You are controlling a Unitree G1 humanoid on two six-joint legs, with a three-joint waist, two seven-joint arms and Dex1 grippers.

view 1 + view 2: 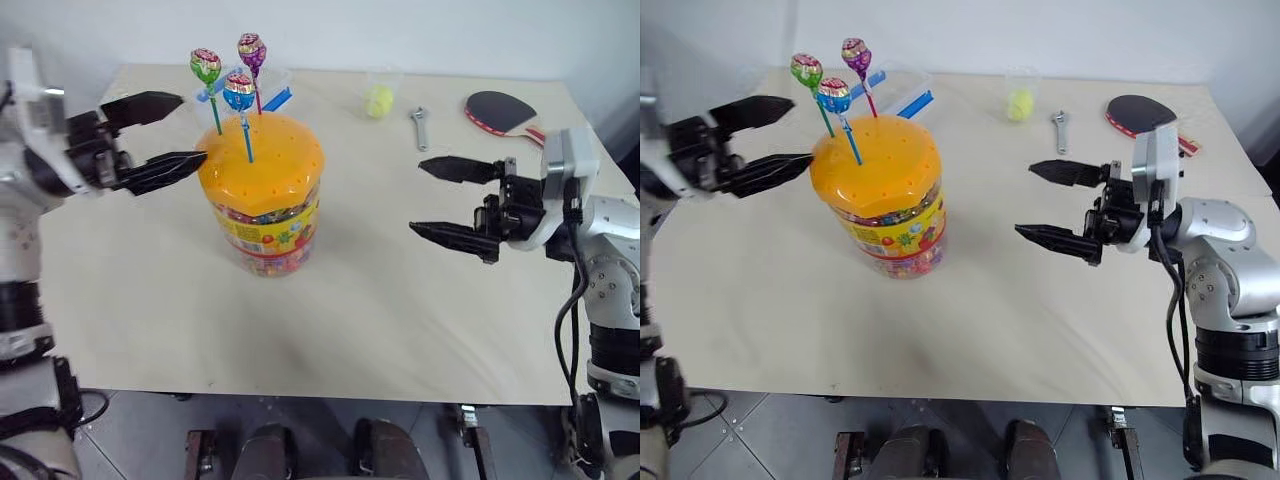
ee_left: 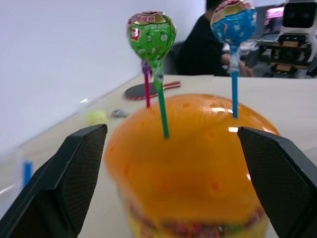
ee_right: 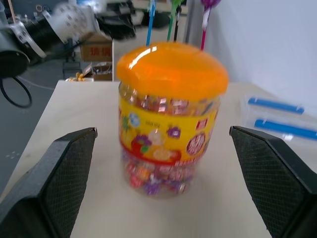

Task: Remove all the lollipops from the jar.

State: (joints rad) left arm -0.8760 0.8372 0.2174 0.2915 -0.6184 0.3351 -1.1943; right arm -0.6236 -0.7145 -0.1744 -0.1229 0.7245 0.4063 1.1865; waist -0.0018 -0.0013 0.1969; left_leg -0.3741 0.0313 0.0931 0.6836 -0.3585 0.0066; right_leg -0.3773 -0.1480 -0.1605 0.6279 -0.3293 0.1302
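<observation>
The jar (image 1: pixel 262 215) stands upright on the table, a clear cylinder of wrapped sweets under a domed orange lid (image 1: pixel 265 160). Three lollipops stick up from holes in the lid: green (image 1: pixel 205 66), blue (image 1: pixel 238 90) and purple (image 1: pixel 251 48) on a red stick. My left gripper (image 1: pixel 192 128) hangs open just left of the lid at stick height, fingers pointing at the jar, touching nothing. In the left wrist view the green lollipop (image 2: pixel 151 35) and the blue one (image 2: pixel 233 22) rise between its fingers. My right gripper (image 1: pixel 416 197) is open and empty, well right of the jar, pointing at it.
Behind the jar lies a clear box with blue strips (image 1: pixel 278 97). At the back right are a small clear cup with a yellow ball (image 1: pixel 379 99), a wrench (image 1: pixel 420 128) and a table-tennis bat (image 1: pixel 500 110). The table's front edge (image 1: pixel 330 395) is near. A seated person (image 2: pixel 203 47) is in the background.
</observation>
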